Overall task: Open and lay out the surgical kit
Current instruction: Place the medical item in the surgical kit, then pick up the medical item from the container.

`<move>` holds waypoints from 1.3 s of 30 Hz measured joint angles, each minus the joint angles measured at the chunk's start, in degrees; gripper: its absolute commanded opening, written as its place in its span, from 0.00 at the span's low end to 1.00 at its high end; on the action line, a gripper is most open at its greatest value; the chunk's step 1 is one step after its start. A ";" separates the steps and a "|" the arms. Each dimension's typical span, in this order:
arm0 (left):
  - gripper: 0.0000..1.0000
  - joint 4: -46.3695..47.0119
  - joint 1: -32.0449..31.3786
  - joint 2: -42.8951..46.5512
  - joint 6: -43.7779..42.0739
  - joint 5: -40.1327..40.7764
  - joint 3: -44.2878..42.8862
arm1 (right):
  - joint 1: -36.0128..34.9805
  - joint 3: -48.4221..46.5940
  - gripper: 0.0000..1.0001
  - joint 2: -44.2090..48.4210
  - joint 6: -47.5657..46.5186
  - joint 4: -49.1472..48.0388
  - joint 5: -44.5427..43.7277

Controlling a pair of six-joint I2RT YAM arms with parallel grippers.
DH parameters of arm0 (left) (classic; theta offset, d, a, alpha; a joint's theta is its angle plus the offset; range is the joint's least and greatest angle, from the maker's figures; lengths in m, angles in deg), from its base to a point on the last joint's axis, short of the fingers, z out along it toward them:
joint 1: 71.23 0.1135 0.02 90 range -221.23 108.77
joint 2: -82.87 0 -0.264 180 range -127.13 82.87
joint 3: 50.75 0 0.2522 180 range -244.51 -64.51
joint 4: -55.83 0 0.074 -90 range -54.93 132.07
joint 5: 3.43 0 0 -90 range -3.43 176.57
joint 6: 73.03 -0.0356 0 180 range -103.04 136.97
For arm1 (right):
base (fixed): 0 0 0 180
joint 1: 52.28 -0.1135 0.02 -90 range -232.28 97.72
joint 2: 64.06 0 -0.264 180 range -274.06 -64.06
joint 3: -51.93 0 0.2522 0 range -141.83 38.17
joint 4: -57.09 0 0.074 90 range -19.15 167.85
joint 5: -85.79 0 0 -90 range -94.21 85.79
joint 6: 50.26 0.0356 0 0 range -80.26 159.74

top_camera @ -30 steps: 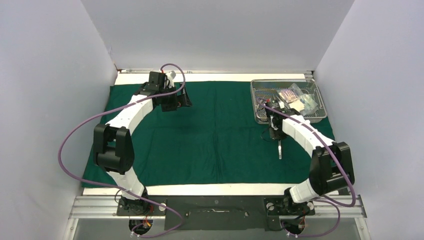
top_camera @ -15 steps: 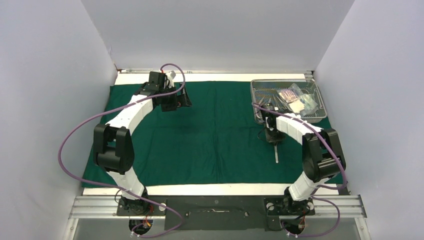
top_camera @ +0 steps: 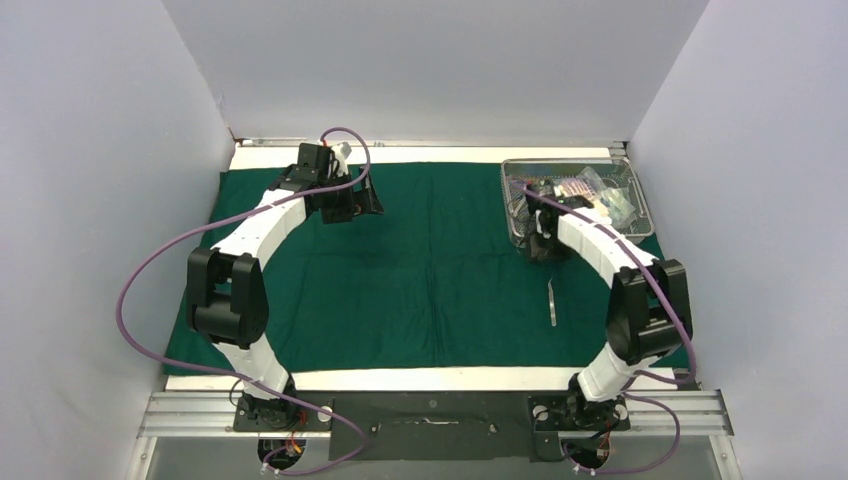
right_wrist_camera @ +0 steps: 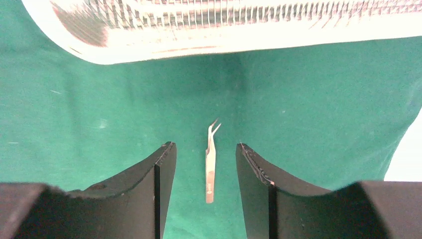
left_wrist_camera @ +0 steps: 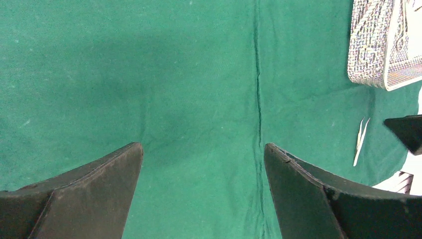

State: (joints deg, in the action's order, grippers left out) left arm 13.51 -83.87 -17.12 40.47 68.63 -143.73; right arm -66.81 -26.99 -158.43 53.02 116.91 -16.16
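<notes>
My right gripper (top_camera: 541, 245) hangs at the near-left corner of the tray (top_camera: 566, 162), jaws partly open and holding nothing. The tweezers (top_camera: 551, 302) lie flat on the cloth (top_camera: 430, 280) on the near side of the tray, clear of it, with the bent tips pointing at it. I judge the step in hand is fetching another piece, so I want to rise above the wire rim before reaching in for the metal instruments and not snag the mesh wall. My left gripper (top_camera: 362, 205) hovers well left of the tray, jaws wide open and holding nothing. Left of the tray the cloth is broad and bare. Right of the tray, the cloth edge and the side wall sit close, so I would lay pieces out leftward.
</notes>
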 measured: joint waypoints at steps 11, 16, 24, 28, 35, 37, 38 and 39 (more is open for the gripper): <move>0.91 -0.04 0.00 0.94 -0.20 1.44 0.02 | 6.99 -14.43 0.51 4.59 5.60 -4.02 7.02; 0.91 0.04 0.00 3.30 -0.20 1.88 0.94 | 7.87 -19.50 0.46 -2.10 13.66 -7.93 6.67; 0.91 0.15 0.00 5.16 -0.20 2.49 1.66 | 4.61 -32.22 0.24 -21.66 22.95 -10.51 2.62; 0.91 0.09 0.00 5.16 -0.20 2.58 2.60 | 3.54 -33.53 0.26 -26.91 24.59 -10.88 0.00; 0.91 0.07 0.00 5.18 -0.20 2.71 2.80 | 2.91 -35.47 0.26 -30.75 23.65 -13.38 -4.00; 0.91 0.09 0.00 5.18 -0.22 2.71 2.80 | 2.80 -36.76 0.26 -31.89 23.10 -13.88 -5.33; 0.91 0.07 0.00 5.18 -0.22 2.71 2.80 | 2.80 -37.31 0.26 -32.54 22.75 -14.38 -5.86; 0.91 0.07 0.00 5.18 -0.24 2.73 2.80 | 2.80 -37.66 0.26 -32.94 22.53 -14.56 -6.16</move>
State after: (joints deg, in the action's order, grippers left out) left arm 13.58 -83.87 -11.94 40.23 71.37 -140.93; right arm -64.01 -64.65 -191.37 75.55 102.35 -22.32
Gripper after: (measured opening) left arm 0.905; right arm 0.260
